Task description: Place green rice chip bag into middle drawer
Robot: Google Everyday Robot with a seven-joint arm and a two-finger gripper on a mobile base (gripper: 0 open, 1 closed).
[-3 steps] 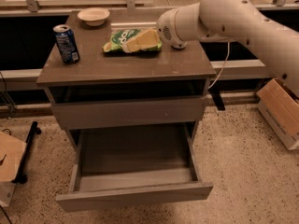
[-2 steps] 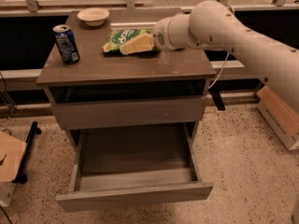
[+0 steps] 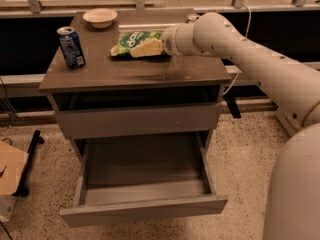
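The green rice chip bag [image 3: 129,40] lies flat on the back middle of the cabinet top, with white lettering facing up. My gripper [image 3: 146,48] reaches in from the right and moves, open, above the bag's right end, covering part of it. The middle drawer [image 3: 142,214] is pulled wide open at the bottom of the grey cabinet, and nothing shows inside it. The plain drawer front above it [image 3: 137,120] is shut.
A blue soda can [image 3: 71,46] stands at the left of the cabinet top [image 3: 125,76]. A white bowl [image 3: 100,17] sits at the back left. My arm [image 3: 260,64] spans the right side. A cardboard box [image 3: 10,176] lies on the floor at left.
My arm has come down and toward the front, keeping the gripper over the bag's right end. The bag, can and drawer have not moved.
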